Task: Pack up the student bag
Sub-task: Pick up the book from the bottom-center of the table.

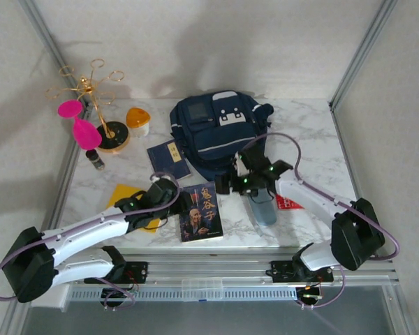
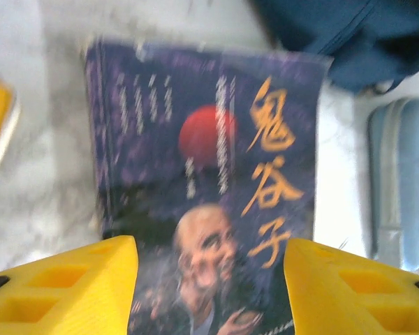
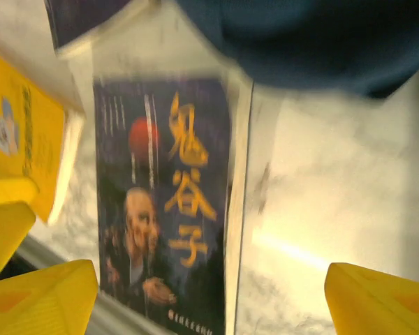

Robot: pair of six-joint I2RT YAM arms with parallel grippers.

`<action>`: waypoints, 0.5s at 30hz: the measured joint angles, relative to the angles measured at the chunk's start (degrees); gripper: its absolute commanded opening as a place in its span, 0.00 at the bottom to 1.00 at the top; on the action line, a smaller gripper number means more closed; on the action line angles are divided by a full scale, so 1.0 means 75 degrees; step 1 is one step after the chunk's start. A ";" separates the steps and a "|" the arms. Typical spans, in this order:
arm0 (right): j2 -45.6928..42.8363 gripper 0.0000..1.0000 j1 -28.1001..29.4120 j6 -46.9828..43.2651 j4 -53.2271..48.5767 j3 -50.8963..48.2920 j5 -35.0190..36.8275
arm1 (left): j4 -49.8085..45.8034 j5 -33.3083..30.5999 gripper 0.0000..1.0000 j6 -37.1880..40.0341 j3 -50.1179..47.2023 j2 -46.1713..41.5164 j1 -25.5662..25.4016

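The student bag is a navy backpack lying at the back middle of the table; its edge also shows in both wrist views. A dark purple book with orange characters lies flat in front of it. My left gripper hovers at the book's left edge. In the left wrist view the gripper is open, and the book shows between and beyond the yellow fingers. My right gripper is above the book's far right corner. It stands open over the book and bare marble.
A small navy book lies left of the bag. A yellow book sits partly under my left arm. A blue-grey container and a red item lie under my right arm. A gold stand, pink discs and an orange-lidded cup are at the back left.
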 measured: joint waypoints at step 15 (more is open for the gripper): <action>0.0525 0.81 0.1244 0.1638 0.3191 -0.1775 -0.0356 | 0.0204 0.0058 0.65 -0.0519 -0.0463 0.0973 -0.0460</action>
